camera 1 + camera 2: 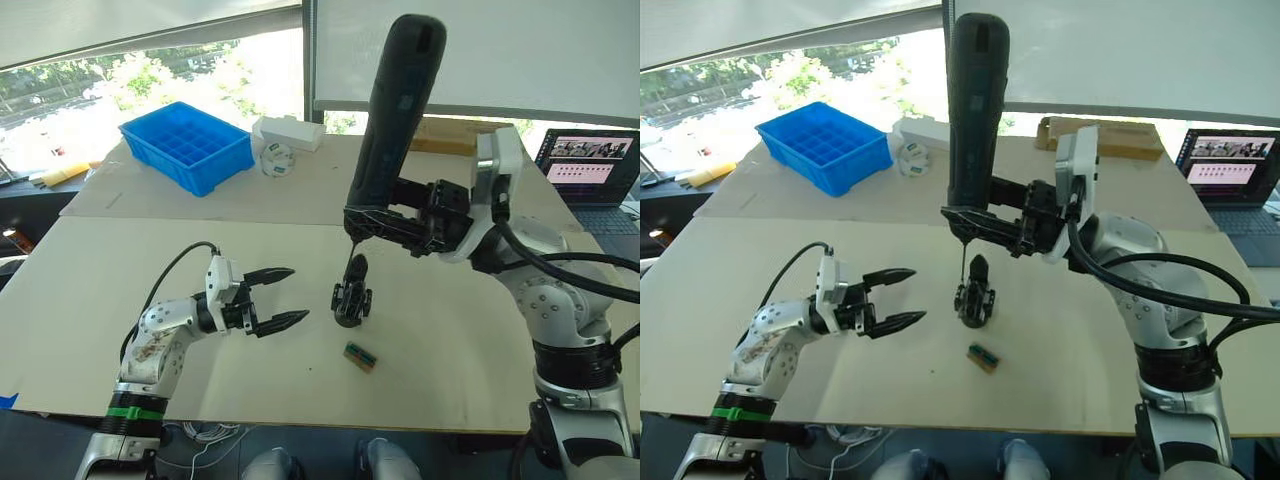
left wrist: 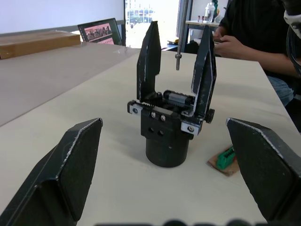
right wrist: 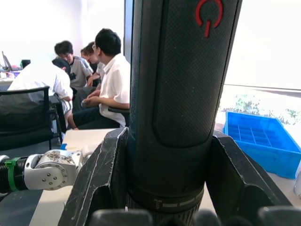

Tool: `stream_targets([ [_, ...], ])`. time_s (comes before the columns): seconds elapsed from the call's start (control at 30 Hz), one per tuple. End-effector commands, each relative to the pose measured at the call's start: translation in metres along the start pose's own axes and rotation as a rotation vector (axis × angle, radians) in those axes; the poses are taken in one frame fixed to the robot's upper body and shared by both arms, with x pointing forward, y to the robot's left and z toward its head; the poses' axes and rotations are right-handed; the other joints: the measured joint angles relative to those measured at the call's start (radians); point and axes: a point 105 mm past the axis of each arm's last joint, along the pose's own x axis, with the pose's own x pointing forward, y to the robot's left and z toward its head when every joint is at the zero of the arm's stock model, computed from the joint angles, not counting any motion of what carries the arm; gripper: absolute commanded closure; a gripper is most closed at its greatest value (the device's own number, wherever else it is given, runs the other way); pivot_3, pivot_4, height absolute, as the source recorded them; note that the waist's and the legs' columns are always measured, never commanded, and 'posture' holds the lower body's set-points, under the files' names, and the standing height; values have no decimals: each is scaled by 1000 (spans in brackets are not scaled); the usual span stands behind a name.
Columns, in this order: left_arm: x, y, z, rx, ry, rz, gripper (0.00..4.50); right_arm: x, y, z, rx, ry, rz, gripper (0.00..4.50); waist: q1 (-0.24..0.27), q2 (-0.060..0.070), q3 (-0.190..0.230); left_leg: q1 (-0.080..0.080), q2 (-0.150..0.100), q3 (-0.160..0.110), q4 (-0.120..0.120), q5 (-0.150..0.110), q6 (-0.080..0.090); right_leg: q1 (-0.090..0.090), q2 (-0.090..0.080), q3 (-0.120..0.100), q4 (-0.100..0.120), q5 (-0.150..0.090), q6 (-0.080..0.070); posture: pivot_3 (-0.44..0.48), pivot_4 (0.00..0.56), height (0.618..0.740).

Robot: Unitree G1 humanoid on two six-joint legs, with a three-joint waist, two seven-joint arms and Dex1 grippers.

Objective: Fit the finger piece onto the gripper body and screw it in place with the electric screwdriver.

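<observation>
Red power symbol (image 3: 207,16) on electric screwdriver (image 3: 176,94)

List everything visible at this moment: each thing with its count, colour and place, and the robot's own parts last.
gripper body: one, black, upright mid-table, two pointed fingers up.
electric screwdriver: one, black, upright in the right tool, bit above the gripper body.
small block: one, green and brown, on the table near the gripper body.
blue tray: one, compartmented, far left of the table.
white box: one, beside the tray.
cardboard box: one, brown, far edge.
laptop: one, open, far right.
people: several, seated, in the right wrist view.
left tool: open, empty, left of the gripper body.
right tool: shut on the screwdriver.
</observation>
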Motion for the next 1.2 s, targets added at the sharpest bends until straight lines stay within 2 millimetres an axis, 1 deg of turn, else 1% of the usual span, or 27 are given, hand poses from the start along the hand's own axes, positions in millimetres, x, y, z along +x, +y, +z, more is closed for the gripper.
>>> stream_targets([
  [0.03,1,-4,-6,29,16,-1,0,5,3,16,-71,-44,26,2597,-2,0,0,0,0,0,0,0,0,0,0,0,0,0,0,0,150,740],
  [0.17,3,-7,-12,23,24,1,0,6,4,5,-57,-10,34,2597,-4,0,0,0,0,0,0,0,0,-1,0,0,0,0,0,0,150,740],
  [0.3,5,-9,-13,20,24,1,0,5,5,-1,-51,9,37,2597,-5,0,0,0,0,0,0,0,0,-1,0,0,1,0,0,0,150,740],
  [0.67,10,-14,-13,7,16,-17,0,4,9,-10,-19,24,42,2597,-4,0,0,0,0,0,0,0,0,-1,0,0,1,0,0,0,150,740],
  [1.2,13,-17,-12,-4,12,-33,0,0,11,-20,-21,49,40,2597,-5,0,0,0,0,0,0,0,0,-1,0,1,1,0,0,0,150,740],
])
